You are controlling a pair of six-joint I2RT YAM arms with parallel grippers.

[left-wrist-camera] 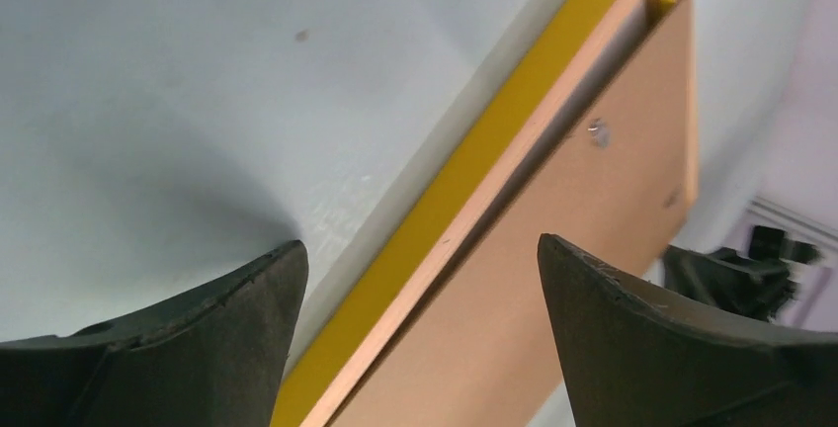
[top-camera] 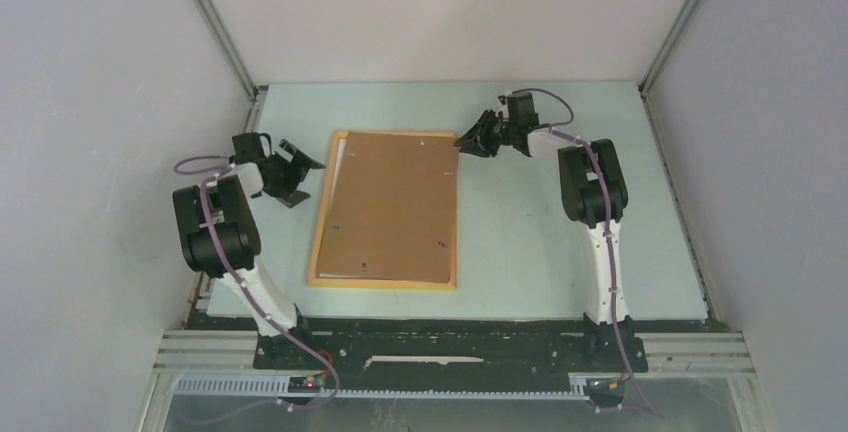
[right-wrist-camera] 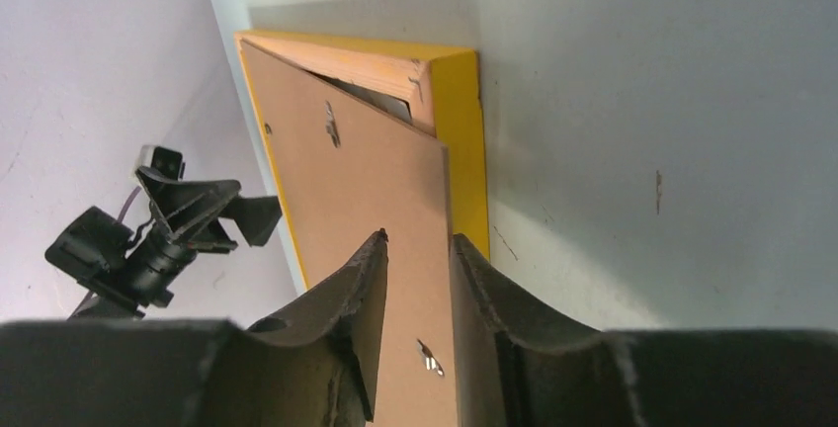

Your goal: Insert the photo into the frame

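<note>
frame is laid face down on the worktop under a brown backing board; the photo is judged already inserted, a white sliver being seen beneath the board. right hand is half closed at the board's far corner, grip not determinable; left hand is spread wide, empty. seating of the board is judged outstanding.

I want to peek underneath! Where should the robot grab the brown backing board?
Take the backing board by its far right corner, coming from the right side. That corner is tilted up off the yellow frame, leaving a dark gap underneath, and the right gripper sits right there.
</note>
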